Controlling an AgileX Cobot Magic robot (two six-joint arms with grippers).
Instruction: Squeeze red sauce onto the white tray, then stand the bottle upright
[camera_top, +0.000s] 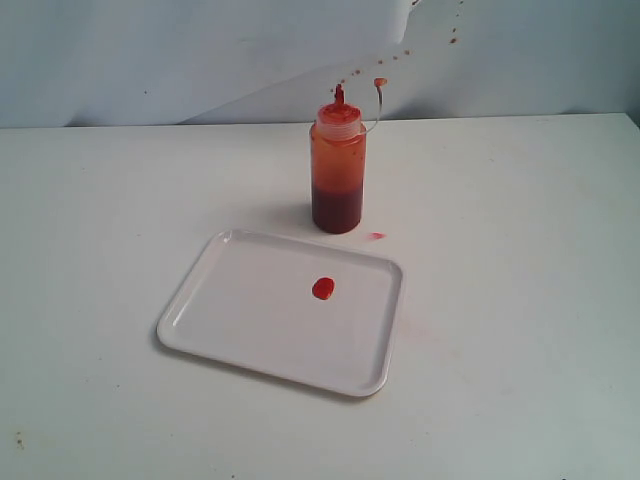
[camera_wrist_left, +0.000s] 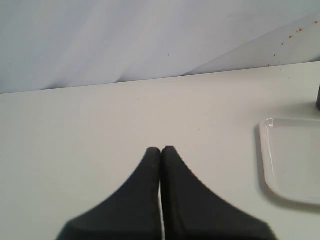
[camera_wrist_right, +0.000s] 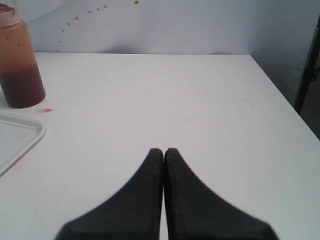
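Note:
The bottle (camera_top: 338, 170) stands upright on the table just behind the white tray (camera_top: 230, 310), its red nozzle up and its small cap hanging on its tether. A round blob of red sauce (camera_top: 323, 288) lies on the tray. In the right wrist view the bottle (camera_wrist_right: 19, 65) and a tray corner (camera_wrist_right: 20, 136) show far off to one side. The left wrist view catches a tray corner (camera_wrist_left: 292, 165). My left gripper (camera_wrist_left: 161, 149) and right gripper (camera_wrist_right: 163, 150) are both shut on nothing, well away from bottle and tray. Neither arm appears in the exterior view.
A tiny pale-red smear (camera_top: 376, 236) marks the table beside the bottle's base. Red splatter dots (camera_top: 400, 52) speckle the back wall. The table's side edge (camera_wrist_right: 285, 100) drops off at the right, with a dark stand (camera_wrist_right: 310, 65) beyond it.

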